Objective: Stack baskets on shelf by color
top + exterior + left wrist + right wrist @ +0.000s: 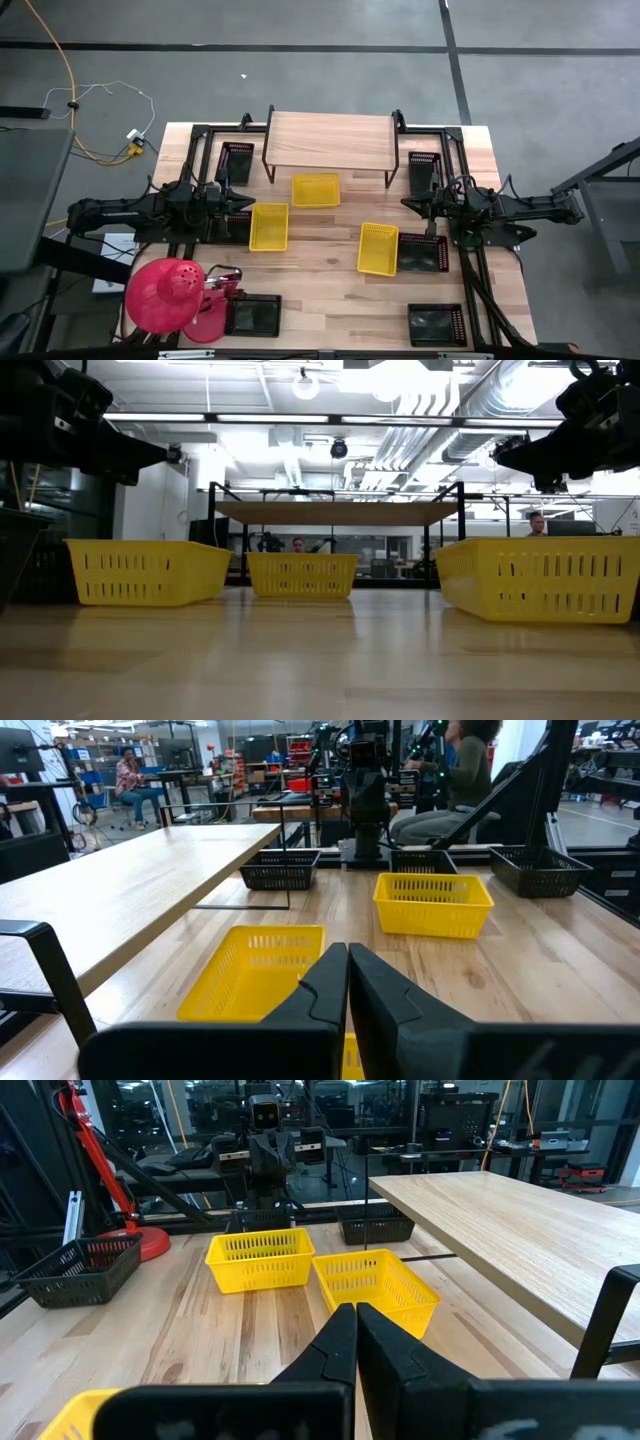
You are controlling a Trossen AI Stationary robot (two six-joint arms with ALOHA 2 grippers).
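Three yellow baskets rest bottom-down on the wooden table in front of the shelf (pixel 330 140): one just before it (pixel 315 190), one to the left (pixel 268 226), one to the right (pixel 378 248). Black baskets lie at the shelf's two ends (pixel 237 160) (pixel 424 170), beside the right yellow basket (pixel 422 252) and at the near edge (pixel 252 314) (pixel 436 324). My left gripper (pixel 347 955) hovers shut at the table's left, pointing level across it. My right gripper (pixel 355 1315) hovers shut at the right, facing it. Neither touches anything.
A red lamp-like object (pixel 165 295) stands at the near left corner. Black frame rails (pixel 200 180) run along the table's sides. Bare wood (pixel 330 290) lies between the yellow baskets and the near edge. People sit in the room beyond the table (pixel 130 775).
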